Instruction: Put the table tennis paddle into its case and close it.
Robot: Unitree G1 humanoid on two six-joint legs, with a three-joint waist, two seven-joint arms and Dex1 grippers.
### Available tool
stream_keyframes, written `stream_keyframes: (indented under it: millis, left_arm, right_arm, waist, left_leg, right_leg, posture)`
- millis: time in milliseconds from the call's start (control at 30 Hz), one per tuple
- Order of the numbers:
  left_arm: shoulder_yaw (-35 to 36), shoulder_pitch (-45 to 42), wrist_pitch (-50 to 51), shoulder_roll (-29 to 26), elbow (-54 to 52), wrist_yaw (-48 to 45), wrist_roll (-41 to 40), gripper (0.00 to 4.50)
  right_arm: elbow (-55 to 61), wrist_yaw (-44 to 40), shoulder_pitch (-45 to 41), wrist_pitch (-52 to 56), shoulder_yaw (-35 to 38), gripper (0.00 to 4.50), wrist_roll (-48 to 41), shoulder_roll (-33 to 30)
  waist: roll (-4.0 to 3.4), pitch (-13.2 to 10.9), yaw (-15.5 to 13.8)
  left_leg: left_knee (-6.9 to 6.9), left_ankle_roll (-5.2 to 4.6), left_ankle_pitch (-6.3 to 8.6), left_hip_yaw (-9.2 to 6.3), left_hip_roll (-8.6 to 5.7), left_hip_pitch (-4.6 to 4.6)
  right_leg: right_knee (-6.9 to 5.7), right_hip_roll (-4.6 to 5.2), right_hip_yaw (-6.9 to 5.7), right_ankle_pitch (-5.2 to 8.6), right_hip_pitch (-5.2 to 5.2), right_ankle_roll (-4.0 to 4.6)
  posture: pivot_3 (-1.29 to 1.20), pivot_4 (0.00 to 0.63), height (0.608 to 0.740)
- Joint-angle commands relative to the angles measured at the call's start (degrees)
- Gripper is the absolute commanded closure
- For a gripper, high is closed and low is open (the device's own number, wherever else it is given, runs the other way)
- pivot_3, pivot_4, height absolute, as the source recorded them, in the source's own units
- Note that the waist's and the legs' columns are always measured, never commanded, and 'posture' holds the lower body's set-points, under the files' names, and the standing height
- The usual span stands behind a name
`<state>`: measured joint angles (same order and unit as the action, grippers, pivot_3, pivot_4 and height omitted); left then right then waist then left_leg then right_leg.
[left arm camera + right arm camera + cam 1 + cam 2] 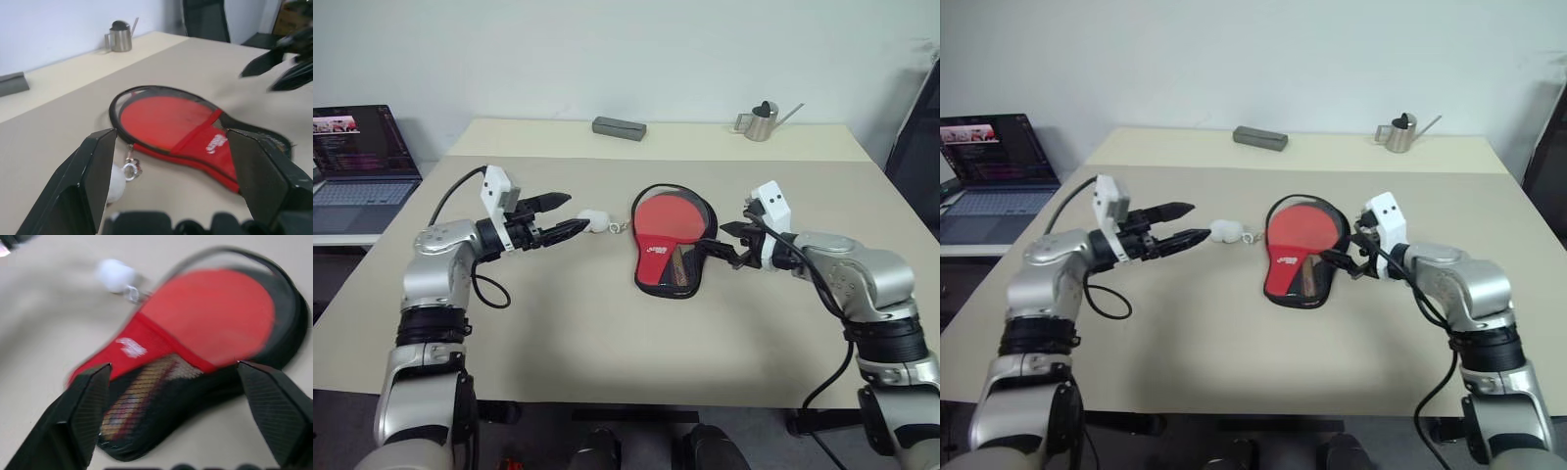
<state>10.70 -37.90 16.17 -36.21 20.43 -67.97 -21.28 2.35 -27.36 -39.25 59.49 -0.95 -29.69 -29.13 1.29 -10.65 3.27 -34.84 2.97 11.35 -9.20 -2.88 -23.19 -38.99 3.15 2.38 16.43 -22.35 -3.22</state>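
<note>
The case lies flat at the middle of the table, its round end unzipped and gaping. Inside it rests the table tennis paddle, red face up, with its handle under the mesh panel. A white pom-pom pull lies on the table just left of the case. My left gripper is open and points at the pom-pom from the left, its tips close to it with nothing between them. My right gripper is open beside the right side of the case and holds nothing.
An open laptop sits on a side table at the far left. A grey oblong box and a small metal watering can stand at the back of the beige table.
</note>
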Motion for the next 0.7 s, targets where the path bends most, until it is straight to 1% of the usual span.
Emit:
stream_keyframes:
  millis: [33,133,333,567,700]
  left_arm:
    - [2.31,1.09,2.2,-2.37,-4.49,1.46,-2.27,0.6]
    - [3.18,1.99,2.65,-3.48,-4.77,3.0,-2.66,0.6]
    - [2.86,2.68,2.74,-3.1,-5.51,4.41,-3.15,0.6]
    - [2.01,2.68,2.59,-2.52,-5.67,4.98,-3.52,0.6]
    - [1.66,2.47,2.64,-2.31,-5.64,4.82,-3.77,0.6]
  right_arm:
    - [-1.23,4.33,-2.66,2.11,4.05,0.01,0.56,2.28]
    - [-2.8,8.23,-3.44,2.66,5.54,0.01,2.3,4.17]
    - [-5.02,12.32,-4.05,5.57,7.44,0.01,3.24,7.27]
    - [-8.48,12.71,-5.45,10.83,12.14,0.01,0.21,12.17]
    - [-11.43,11.62,-6.21,10.37,12.9,0.01,0.0,13.03]
  waist:
    - [0.0,0.0,0.0]
    - [0.0,0.0,-0.02]
    - [0.0,0.0,-0.04]
    - [-0.01,0.0,0.06]
    - [-0.01,0.0,0.03]
  left_leg:
    - [0.0,0.0,0.0,-0.01,0.0,0.0]
    - [0.0,0.0,0.0,-0.01,0.04,0.01]
    - [0.01,0.0,0.0,0.02,0.04,0.03]
    - [0.02,0.0,0.0,0.05,0.06,0.05]
    - [0.02,0.0,0.0,0.06,0.06,0.05]
  right_leg:
    - [0.0,0.0,-0.01,0.0,0.0,0.0]
    - [-0.01,-0.04,-0.02,-0.01,0.0,0.01]
    - [0.0,-0.04,-0.01,-0.01,0.01,0.02]
    - [-0.02,-0.05,0.02,-0.01,0.01,0.02]
    - [-0.02,-0.06,0.01,-0.01,0.01,0.02]
  posture:
    - [0.0,0.15,0.74]
    - [0.0,0.15,0.74]
    - [0.0,0.15,0.74]
    - [0.0,0.15,0.74]
    - [0.0,0.15,0.74]
